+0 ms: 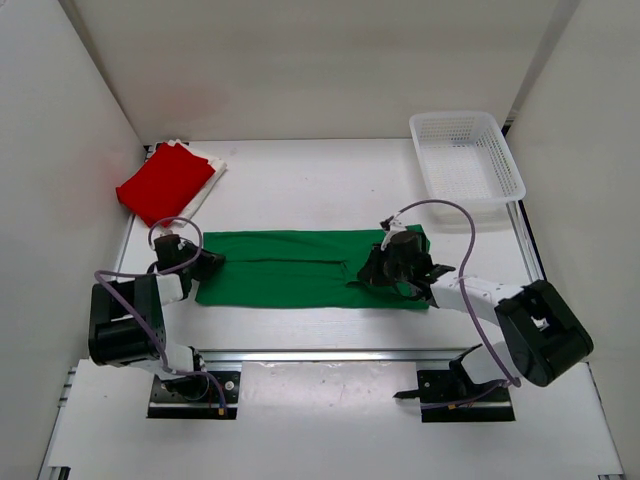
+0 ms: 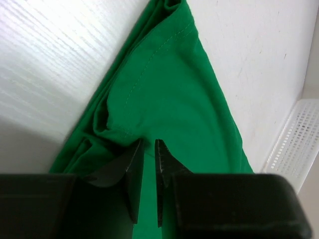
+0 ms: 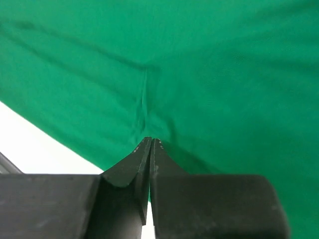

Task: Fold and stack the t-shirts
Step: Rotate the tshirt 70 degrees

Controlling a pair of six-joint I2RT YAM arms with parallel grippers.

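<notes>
The green t-shirt (image 1: pixel 300 268) lies near the middle of the table (image 1: pixel 300 190), folded lengthwise into a long strip running left to right in front of my two bases. My left gripper (image 1: pixel 205 264) is down at the strip's left end and my right gripper (image 1: pixel 388 266) is on its right end, by the sleeve. From my left wrist I see my two fingers (image 2: pixel 133 162) standing a narrow slit apart, with green showing in the slit. The cloth is wrinkled and bunched just ahead of the tips, and a stitched hem runs away from them. I cannot tell whether those fingers have hold of the cloth or are only resting on it. My right fingers (image 3: pixel 158 149) are closed tight, tip pressed to tip. They meet at a small pucker in the green fabric with a crease running straight away from them, so they are pinching a bit of the shirt. Bare white table shows to the lower left of them in that view. At the back left corner the red t-shirt (image 1: pixel 165 183) sits folded into a neat rectangle, turned at an angle. It rests on top of the white t-shirt (image 1: pixel 213 166), whose edges show along its far and right sides. The white lattice basket (image 1: pixel 466 155) stands at the back right, well apart from both shirts and from my arms.
</notes>
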